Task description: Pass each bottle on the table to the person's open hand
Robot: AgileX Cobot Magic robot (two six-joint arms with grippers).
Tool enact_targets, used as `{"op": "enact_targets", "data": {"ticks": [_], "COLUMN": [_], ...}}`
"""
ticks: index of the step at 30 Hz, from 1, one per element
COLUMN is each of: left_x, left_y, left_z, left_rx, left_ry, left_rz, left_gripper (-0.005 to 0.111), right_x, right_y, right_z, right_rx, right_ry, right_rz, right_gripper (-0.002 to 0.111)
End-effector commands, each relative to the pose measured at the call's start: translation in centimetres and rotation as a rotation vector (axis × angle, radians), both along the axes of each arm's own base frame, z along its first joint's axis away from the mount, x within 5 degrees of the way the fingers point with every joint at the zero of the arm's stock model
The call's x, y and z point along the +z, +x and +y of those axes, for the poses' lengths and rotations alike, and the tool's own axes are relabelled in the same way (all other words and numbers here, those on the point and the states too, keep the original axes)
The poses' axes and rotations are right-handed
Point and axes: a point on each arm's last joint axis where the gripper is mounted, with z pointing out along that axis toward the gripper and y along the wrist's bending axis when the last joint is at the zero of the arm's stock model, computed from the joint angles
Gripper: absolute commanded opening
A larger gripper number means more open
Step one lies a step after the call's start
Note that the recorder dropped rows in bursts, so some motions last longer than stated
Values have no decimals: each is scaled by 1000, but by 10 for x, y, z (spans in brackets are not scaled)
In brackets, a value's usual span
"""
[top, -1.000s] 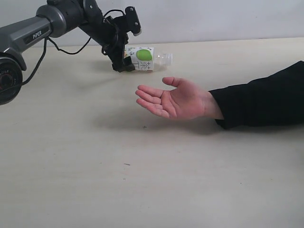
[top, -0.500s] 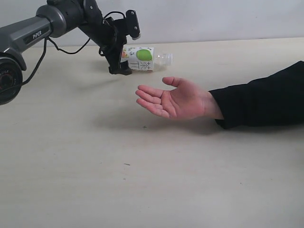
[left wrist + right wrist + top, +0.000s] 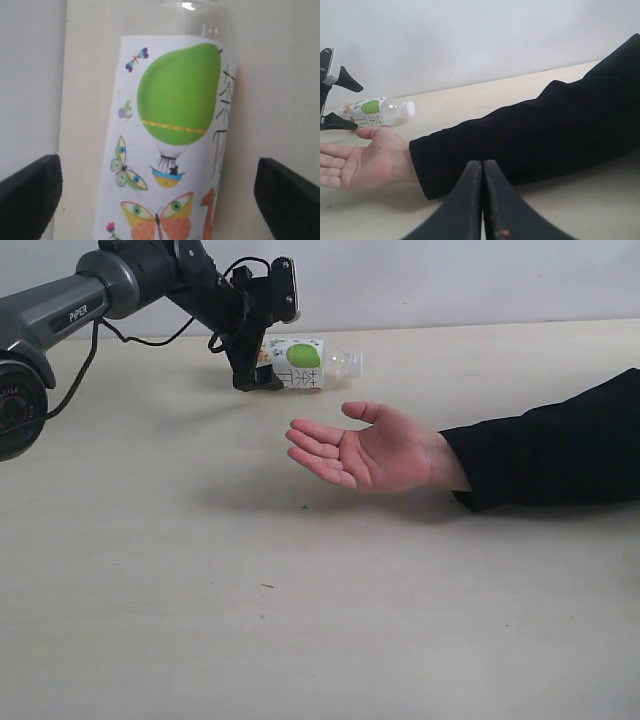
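Since half a second ago the left gripper (image 3: 258,380) has opened slightly wider at the bottle's base, while the bottle (image 3: 305,364) and the hand (image 3: 372,452) lie where they were.

Nearest, the table (image 3: 300,630) fills the lower half of the exterior view, pale with a few dark specks. In the middle of the frame the open hand floats palm up, fingers spread and pointing left. Its black sleeve (image 3: 550,445) runs off the right edge.

Beyond the hand, in the upper middle of the frame, the bottle lies on its side on the table. It is clear, with a white label showing a green hot-air balloon, and its neck points right. The left gripper reaches down from the upper left to its base end. In the left wrist view its two fingers (image 3: 30,195) stand wide apart, one on each side of the label, with table showing in both gaps.

The right gripper (image 3: 483,200) appears only in its own wrist view, with its jaws pressed together on nothing.
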Motion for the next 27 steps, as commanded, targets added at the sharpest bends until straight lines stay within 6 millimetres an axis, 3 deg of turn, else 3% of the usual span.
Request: {"op": "enact_targets", "data": {"ticks": [1, 7, 27], "left_x": [5, -7, -8], "left_y": [0, 3, 3], "left_z": [-5, -4, -4], "left_rx": [-7, -10, -5], "left_ry": [-27, -20, -32], "left_rz": [-22, -29, -23], "left_gripper": [105, 105, 105], "right_x": [0, 0, 0], "right_y": [0, 0, 0], "right_z": [0, 0, 0], "right_rx": [-1, -1, -1], "right_ry": [-6, -6, -6], "right_rz": [-10, -10, -10], "right_gripper": [0, 0, 0]}}
